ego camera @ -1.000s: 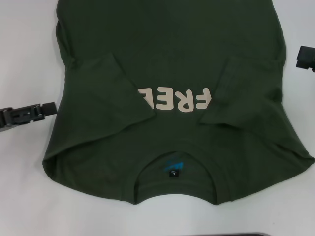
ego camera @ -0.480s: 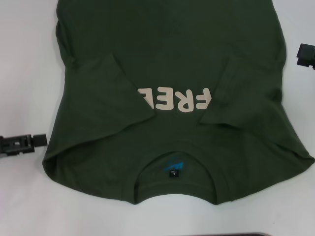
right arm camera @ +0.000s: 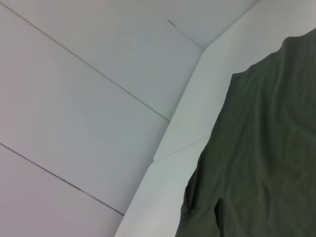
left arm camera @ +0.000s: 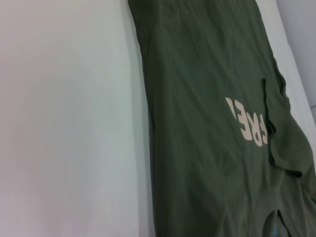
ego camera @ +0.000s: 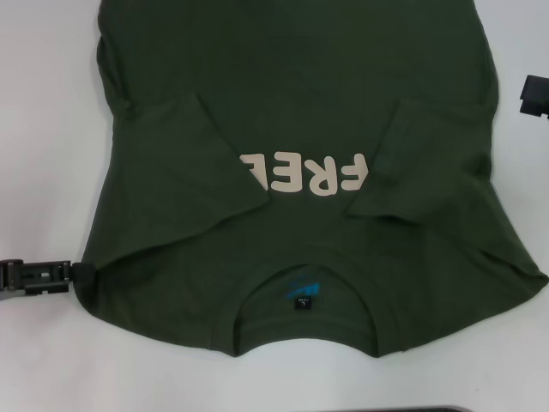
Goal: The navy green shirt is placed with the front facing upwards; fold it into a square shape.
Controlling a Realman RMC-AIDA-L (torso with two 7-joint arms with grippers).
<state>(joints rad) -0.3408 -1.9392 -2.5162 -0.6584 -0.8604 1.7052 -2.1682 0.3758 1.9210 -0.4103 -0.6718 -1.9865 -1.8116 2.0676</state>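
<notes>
The navy green shirt [ego camera: 292, 112] lies face up on the white table [ego camera: 43, 103], collar and blue inner label [ego camera: 304, 292] nearest me. Both sleeves are folded in over the chest, partly covering the cream lettering [ego camera: 304, 172]. My left gripper [ego camera: 84, 273] reaches in low from the left, its tip at the shirt's near left shoulder corner. My right gripper [ego camera: 536, 93] shows only as a dark block at the right edge, beside the shirt's side and apart from it. In the left wrist view the shirt [left arm camera: 207, 123] and its lettering show; the right wrist view catches the shirt's edge [right arm camera: 266, 163].
White tabletop borders the shirt on both sides and in front of the collar. A dark strip [ego camera: 437, 409] peeks in at the near edge. The right wrist view shows the table's edge [right arm camera: 182, 133] with grey panelled floor beyond.
My left gripper has moved toward me along the shirt's left side and its tip now meets the near shoulder corner. The right gripper has drifted slightly farther out. The shirt has not moved.
</notes>
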